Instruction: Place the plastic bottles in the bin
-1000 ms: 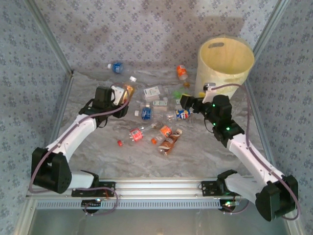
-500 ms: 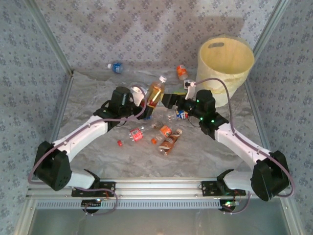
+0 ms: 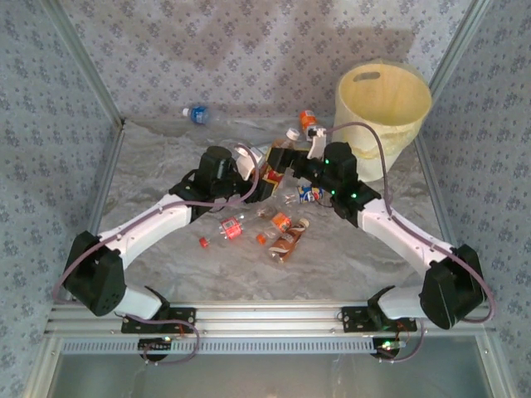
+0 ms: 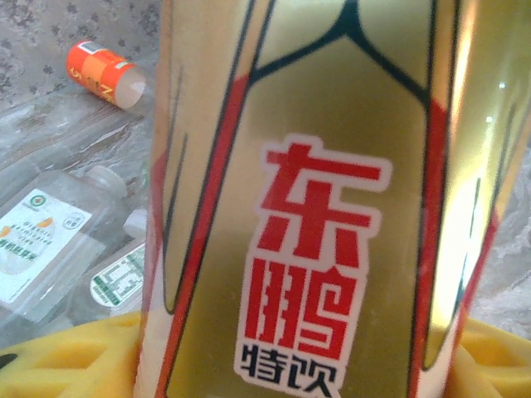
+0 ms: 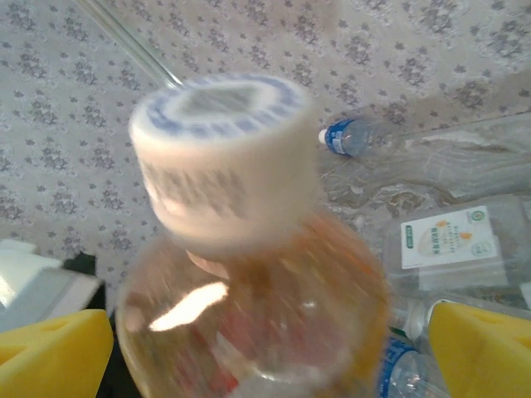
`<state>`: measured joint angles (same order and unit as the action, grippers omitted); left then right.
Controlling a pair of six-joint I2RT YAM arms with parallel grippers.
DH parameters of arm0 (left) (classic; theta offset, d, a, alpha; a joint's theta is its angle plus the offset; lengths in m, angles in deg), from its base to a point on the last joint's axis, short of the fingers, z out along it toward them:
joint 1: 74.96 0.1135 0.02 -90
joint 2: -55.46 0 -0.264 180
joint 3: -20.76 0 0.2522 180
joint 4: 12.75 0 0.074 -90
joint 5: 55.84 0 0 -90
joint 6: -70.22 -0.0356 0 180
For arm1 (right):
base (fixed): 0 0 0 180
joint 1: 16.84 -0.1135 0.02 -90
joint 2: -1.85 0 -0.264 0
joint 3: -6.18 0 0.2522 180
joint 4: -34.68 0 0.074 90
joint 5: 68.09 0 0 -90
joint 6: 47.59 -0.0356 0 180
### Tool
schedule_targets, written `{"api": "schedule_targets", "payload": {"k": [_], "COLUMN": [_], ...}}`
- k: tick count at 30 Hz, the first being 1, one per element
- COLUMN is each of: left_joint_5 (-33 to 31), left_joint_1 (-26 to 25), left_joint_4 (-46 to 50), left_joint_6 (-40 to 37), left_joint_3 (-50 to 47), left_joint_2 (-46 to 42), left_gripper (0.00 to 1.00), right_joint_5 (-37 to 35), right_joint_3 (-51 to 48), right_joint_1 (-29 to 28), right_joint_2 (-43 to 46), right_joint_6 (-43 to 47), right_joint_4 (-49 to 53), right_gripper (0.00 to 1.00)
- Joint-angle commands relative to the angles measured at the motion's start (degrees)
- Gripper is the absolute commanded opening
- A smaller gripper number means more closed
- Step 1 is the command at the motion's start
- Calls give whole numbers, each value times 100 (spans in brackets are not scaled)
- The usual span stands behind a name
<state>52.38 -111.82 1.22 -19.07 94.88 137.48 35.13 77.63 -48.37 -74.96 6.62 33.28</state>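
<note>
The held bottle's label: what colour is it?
Gold, with red white-edged characters; the bottle shows best in the left wrist view.

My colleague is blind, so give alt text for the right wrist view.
A white-capped amber bottle, cap toward the camera, sits between the right gripper's yellow pads. Behind lie a blue-capped bottle and a flat labelled bottle.

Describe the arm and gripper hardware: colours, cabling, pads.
Both the left arm and right arm have white link shells with black joint housings. A purplish-grey cable loops along each. Green indicator lights glow on the right arm's wrist housing. The left gripper and right gripper are black, with yellow foam pads.
</note>
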Motion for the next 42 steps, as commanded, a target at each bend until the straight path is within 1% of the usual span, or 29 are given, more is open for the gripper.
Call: {"api": "schedule_targets", "payload": {"k": [1, 4, 7, 11, 13, 17, 18, 20, 22, 24, 25, 26, 27, 31, 34, 40, 42], "left_joint_5": [146, 327, 410, 402, 434, 513, 502, 456, 420, 466, 485, 473, 447, 435, 408, -356, -737], "left_joint_1": [-220, -241, -239, -240, -242, -238, -238, -242, -239, -242, -234, -241, -227, -146, -72, -48, -35], "left_joint_4": [-109, -365, -553, -493, -388, -201, -197, -205, -248, -322, -352, -368, -388, -522, -841, -1498, -1656], "left_joint_6": [-212, -75, 35, 47, 47, 45, 73, 141, 246, 328, 354, 381, 409, 450, 459, 519, 542], "left_joint_3": [264, 190, 129, 211, 310, 489, 510, 536, 530, 488, 458, 429, 391, 152, -196, -936, -1146], "left_joint_2": [83, 108, 136, 235, 315, 433, 447, 445, 402, 319, 269, 220, 153, -210, -599, -1289, -1485], "left_gripper": [26, 27, 27, 28, 32, 36, 39, 47, 59, 76, 87, 97, 98, 98, 98, 98, 98], "right_joint_5": [212, 99, 93, 150, 263, 414, 426, 449, 450, 445, 444, 438, 439, 376, 318, 216, 244], "right_joint_3": [245, 186, 122, 10, 12, 223, 267, 344, 384, 417, 434, 441, 471, 589, 704, 1012, 1387], "right_joint_1": [-90, -95, -85, -52, -17, 41, 57, 96, 121, 164, 195, 219, 259, 424, 578, 948, 1064], "right_joint_2": [-206, -185, -119, -5, 37, 34, 35, 47, 64, 92, 117, 139, 179, 351, 454, 511, 482], "right_joint_6": [107, 70, 59, 144, 226, 433, 488, 551, 595, 655, 685, 718, 755, 934, 1092, 1367, 1471], "right_joint_4": [156, 103, 247, 457, 564, 870, 929, 995, 1032, 1071, 1091, 1106, 1146, 1342, 1499, 1674, 1672], "right_gripper": [99, 90, 84, 73, 70, 63, 62, 59, 58, 57, 56, 56, 55, 54, 53, 52, 52]}}
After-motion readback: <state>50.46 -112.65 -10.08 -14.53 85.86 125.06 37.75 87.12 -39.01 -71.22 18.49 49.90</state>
